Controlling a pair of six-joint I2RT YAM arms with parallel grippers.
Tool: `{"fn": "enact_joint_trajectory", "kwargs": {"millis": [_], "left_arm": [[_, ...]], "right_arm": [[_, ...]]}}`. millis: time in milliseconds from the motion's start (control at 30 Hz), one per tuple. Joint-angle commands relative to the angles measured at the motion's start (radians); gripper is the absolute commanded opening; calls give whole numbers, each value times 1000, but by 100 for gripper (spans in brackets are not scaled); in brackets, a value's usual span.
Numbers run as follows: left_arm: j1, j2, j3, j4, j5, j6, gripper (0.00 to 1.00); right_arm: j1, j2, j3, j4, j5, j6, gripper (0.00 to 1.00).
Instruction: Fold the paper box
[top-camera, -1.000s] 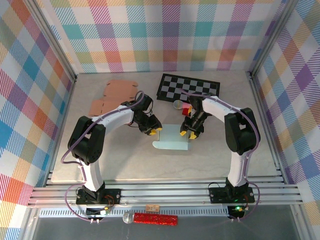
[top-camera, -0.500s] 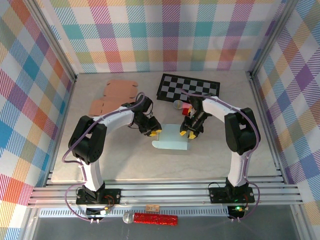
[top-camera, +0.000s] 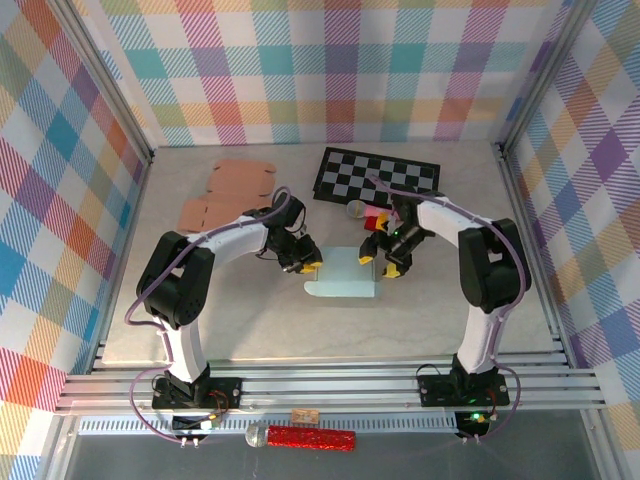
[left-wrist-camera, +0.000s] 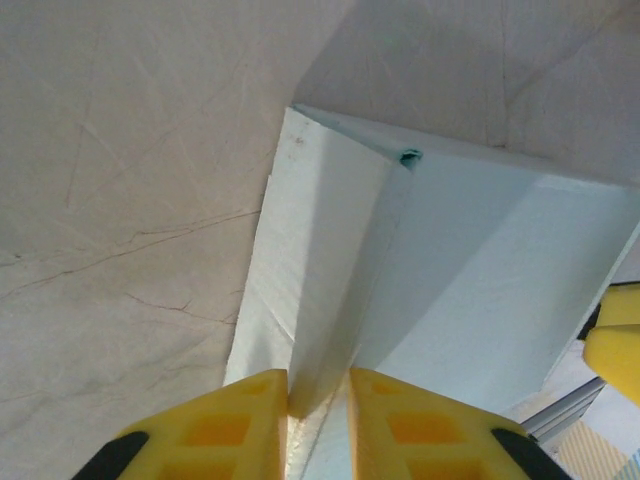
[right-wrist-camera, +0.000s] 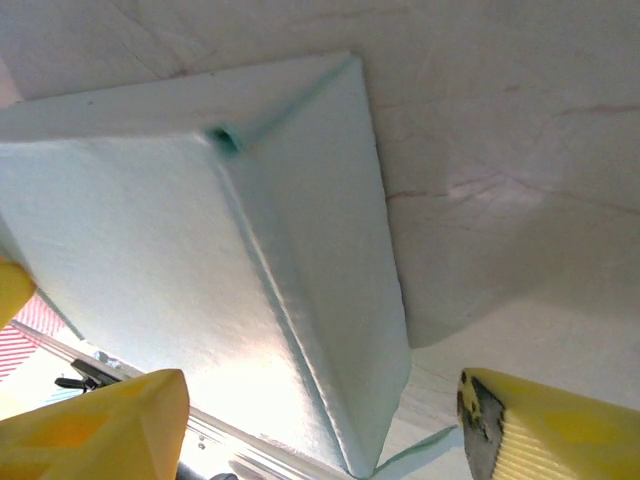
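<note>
Left end effector pinched, right end effector spread.

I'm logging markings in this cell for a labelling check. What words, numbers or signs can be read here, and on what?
No text can be read.
The paper box: plain pale blue, no print.
The checkered mat: squares, no characters.
The small tan tag at the near edge: too small to read.

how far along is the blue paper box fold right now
Roughly midway. Done: both side flaps of the light blue paper box are creased up from its base. In hand: the left gripper pinches the left flap; the right gripper stands open astride the right flap, gripping nothing. Left: the rounded front flap lies flat, so no box is closed yet.
</note>
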Motion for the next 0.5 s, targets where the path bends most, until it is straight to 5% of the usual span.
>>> {"fn": "enact_joint_trajectory", "kwargs": {"millis": [0, 467], "left_arm": [[-5, 9, -32, 29, -6, 16, 18], [-5, -11, -88, 32, -63, 39, 12]], "right_arm": [[-17, -23, -36, 83, -81, -32, 75], [-49, -50, -46, 156, -94, -114, 79]]}}
